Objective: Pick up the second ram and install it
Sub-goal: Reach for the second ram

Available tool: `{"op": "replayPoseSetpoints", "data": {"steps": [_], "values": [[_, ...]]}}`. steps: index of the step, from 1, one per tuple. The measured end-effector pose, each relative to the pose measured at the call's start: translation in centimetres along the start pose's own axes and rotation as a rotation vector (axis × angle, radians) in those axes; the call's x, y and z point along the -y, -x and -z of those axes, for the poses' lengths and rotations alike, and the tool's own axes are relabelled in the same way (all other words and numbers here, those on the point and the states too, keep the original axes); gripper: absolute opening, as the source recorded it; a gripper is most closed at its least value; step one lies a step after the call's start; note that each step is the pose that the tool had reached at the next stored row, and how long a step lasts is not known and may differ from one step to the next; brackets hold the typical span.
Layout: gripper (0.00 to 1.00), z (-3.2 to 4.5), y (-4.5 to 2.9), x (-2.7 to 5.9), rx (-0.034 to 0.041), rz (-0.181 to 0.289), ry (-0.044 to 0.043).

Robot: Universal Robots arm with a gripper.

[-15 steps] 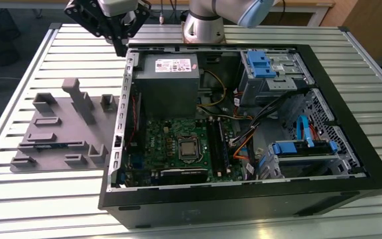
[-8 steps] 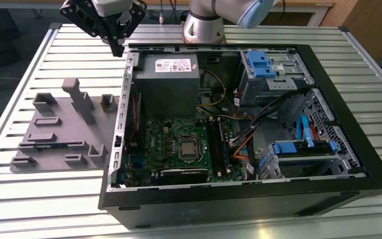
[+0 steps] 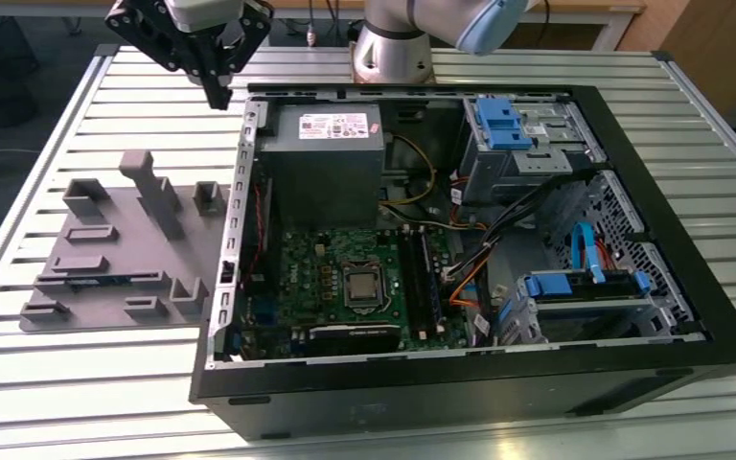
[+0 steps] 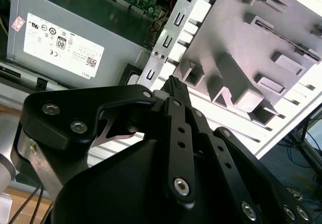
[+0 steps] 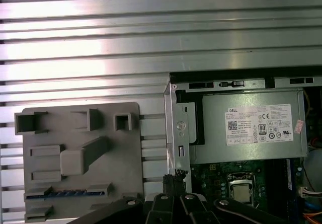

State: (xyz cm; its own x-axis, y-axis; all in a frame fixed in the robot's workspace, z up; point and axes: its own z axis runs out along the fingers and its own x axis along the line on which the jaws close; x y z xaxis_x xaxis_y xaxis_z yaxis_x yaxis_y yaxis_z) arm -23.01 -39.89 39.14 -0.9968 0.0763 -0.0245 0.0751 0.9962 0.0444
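Gripper has its fingers pressed together with nothing between them, as seen in the exterior view and in both wrist views. It hangs above the slatted table, near the power supply's labelled end and just outside the case wall. The second ram stands on its long edge in a slot of the gray fixture tray, across the case wall and well apart from the power supply, at the tray end farthest from it; it shows as a blue strip in the first wrist view. The ram is well apart from the gripper. The motherboard sits just beside the power supply inside the case.
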Motion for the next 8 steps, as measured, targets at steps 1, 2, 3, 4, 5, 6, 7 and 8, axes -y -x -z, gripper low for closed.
{"op": "replayPoseSetpoints", "data": {"steps": [1,2,3,4,5,6,7,8], "values": [[0.11,0.0,-0.02,0.0,0.0,0.0,0.0],[0.11,0.0,-0.04,0.0,-0.0001,0.0,0.0],[0.11,0.0,-0.07,0.01,-0.0001,0.0,-0.0001],[0.11,0.0,-0.09,0.01,0.0,0.0,0.0],[0.11,0.0,-0.1,0.01,0.0,0.0,0.0],[0.11,-0.01,-0.13,0.01,0.0,0.0,0.0],[0.11,-0.01,-0.15,0.01,-0.0001,0.0,0.0],[0.11,-0.01,-0.18,0.02,-0.0001,0.0,-0.0001]]}}
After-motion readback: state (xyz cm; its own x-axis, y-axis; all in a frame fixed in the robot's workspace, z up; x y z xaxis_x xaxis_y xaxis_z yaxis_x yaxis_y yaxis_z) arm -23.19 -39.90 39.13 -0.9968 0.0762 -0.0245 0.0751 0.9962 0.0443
